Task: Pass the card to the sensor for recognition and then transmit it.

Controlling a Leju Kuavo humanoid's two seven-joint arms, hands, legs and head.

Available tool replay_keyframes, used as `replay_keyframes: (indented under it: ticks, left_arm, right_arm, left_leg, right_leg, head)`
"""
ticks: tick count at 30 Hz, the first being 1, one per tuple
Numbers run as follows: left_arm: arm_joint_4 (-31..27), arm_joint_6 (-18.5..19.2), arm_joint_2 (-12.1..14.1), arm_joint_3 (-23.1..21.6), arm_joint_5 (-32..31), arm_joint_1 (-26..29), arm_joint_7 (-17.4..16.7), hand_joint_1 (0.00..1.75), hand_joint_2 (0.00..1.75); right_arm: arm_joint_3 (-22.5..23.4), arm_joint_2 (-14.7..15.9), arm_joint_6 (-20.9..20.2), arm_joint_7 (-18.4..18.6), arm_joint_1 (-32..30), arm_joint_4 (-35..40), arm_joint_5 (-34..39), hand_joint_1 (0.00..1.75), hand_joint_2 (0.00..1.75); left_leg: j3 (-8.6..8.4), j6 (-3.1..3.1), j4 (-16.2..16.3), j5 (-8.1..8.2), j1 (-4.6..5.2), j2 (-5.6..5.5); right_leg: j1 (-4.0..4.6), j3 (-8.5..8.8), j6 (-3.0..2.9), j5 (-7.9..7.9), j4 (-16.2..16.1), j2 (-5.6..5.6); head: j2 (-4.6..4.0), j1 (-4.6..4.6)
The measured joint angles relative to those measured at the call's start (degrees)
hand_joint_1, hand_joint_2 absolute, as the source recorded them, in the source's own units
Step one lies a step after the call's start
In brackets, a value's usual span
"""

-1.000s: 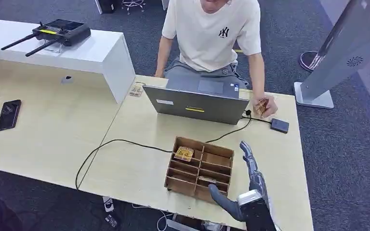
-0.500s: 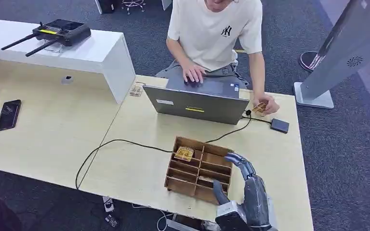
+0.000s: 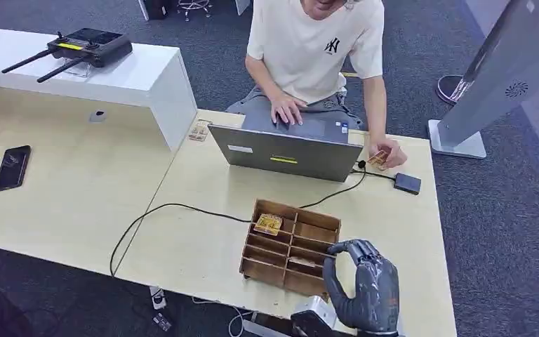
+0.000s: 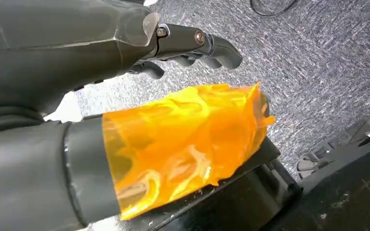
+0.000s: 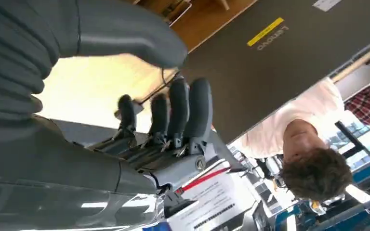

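Right hand point(image 3: 365, 284) low at the near desk point(image 3: 196, 246) edge, just right of the wooden divider box point(image 3: 291, 247); fingers curled inward, thumb apart, nothing gripped. Fingertips point(image 3: 344, 247) at the middle of the box's right side; contact cannot be told. Right wrist view: same hand point(image 5: 164, 120), fingers bent together, empty, laptop lid behind them.
Left hand point(image 4: 125, 96) hanging over grey carpet point(image 4: 318, 57), thumb wrapped in orange film point(image 4: 183, 144), dark fingers point(image 4: 212, 45) bent; empty.
Box with several compartments; one card point(image 3: 268, 224) lying in the far left compartment, another pale piece point(image 3: 302, 262) in a near-row slot, too small to identify.
Black cable point(image 3: 175, 210) running from the near left desk edge past the box toward the laptop.
Grey laptop point(image 3: 285, 152) open beyond the box, lid back facing the robot.
Small dark sensor point(image 3: 407, 183) on the desk right of the laptop, wired.
Person in a white T-shirt point(image 3: 316, 45) seated behind the laptop; one hand point(image 3: 288, 111) on the keyboard, other hand point(image 3: 386, 153) at the desk just beside the sensor, pinching a small card point(image 3: 377, 158).
Far left: black phone point(image 3: 12, 167) flat on the adjoining desk, black device with antennas point(image 3: 84, 48) on the white raised shelf point(image 3: 126, 77).
Far right: grey floor stand point(image 3: 491, 84) on the carpet.
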State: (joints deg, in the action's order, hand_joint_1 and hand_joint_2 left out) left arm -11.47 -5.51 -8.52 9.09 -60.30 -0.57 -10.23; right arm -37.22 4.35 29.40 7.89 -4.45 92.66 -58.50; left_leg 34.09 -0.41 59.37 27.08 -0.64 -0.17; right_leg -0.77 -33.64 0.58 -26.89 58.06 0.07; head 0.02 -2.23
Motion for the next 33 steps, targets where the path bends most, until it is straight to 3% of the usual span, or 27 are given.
replay_keyframes:
  ticks: [3,5,9,10,13,18,22,33]
  left_arm:
    - [0.0,0.1,0.0,0.0,-0.1,-0.1,0.0,0.00,0.00]
    - [0.0,0.2,0.0,0.0,-0.2,-0.1,0.0,0.00,0.00]
    - [0.0,0.4,0.0,0.0,-0.3,-0.3,-0.1,0.00,0.00]
    - [0.0,0.5,0.0,0.0,-0.3,-0.4,-0.1,0.00,0.00]
    - [0.0,0.7,0.0,-0.1,-0.5,-0.6,-0.4,0.00,0.00]
    - [0.0,0.9,0.0,-0.1,-0.8,-0.7,-0.4,0.00,0.00]
    - [0.0,1.1,0.0,-0.2,-0.9,-0.8,-0.5,0.00,0.00]
    - [0.0,1.3,0.0,-0.2,-0.9,-0.9,-0.5,0.00,0.00]
  right_arm:
    - [-0.1,0.2,-0.1,1.2,0.2,-0.7,-2.2,0.73,1.75]
    - [-0.2,0.2,-0.2,1.9,0.5,-1.3,-3.4,0.94,1.75]
    - [-0.3,0.3,-0.4,2.6,1.1,-2.5,-5.0,1.10,1.75]
    - [-0.3,0.3,-0.5,2.8,1.2,-2.8,-5.2,1.24,1.75]
    - [-0.3,0.3,-1.0,2.9,1.8,-3.5,-6.1,1.33,1.75]
    - [-0.5,0.3,-1.9,3.0,3.2,-4.7,-7.1,1.33,1.75]
    - [-1.2,0.3,-2.5,3.1,4.5,-5.9,-7.6,0.99,1.75]
    - [-2.5,-0.2,-3.9,3.1,6.9,-8.4,-8.1,1.05,1.75]
  left_leg:
    - [0.00,0.00,0.0,0.00,0.00,0.00]
    - [0.00,0.00,0.0,0.00,0.00,0.00]
    - [0.00,0.00,0.0,0.00,0.00,0.00]
    - [0.00,0.00,0.0,0.00,0.00,0.00]
    - [0.00,0.00,0.0,0.00,0.00,0.00]
    - [0.00,0.00,0.0,0.00,0.00,0.00]
    - [0.00,0.00,0.0,0.00,0.00,0.00]
    - [0.00,0.00,0.0,-0.01,0.00,0.00]
  right_leg:
    - [0.00,0.00,0.00,0.00,0.0,0.00]
    - [0.00,0.00,0.00,0.00,0.0,0.00]
    - [0.00,0.00,0.00,0.00,0.0,0.00]
    - [0.00,0.00,0.00,0.00,0.0,0.00]
    - [0.00,0.00,0.00,0.00,0.0,0.00]
    - [0.00,0.00,0.00,0.00,0.0,0.00]
    - [0.00,0.00,0.00,0.00,0.0,0.00]
    - [0.00,0.00,0.00,0.00,0.0,0.00]
  head:
    - [0.00,0.00]
    - [0.00,0.00]
    - [0.00,0.00]
    - [0.00,-0.02]
    - [0.00,0.00]
    - [0.00,0.00]
    - [0.00,0.00]
    - [0.00,-0.02]
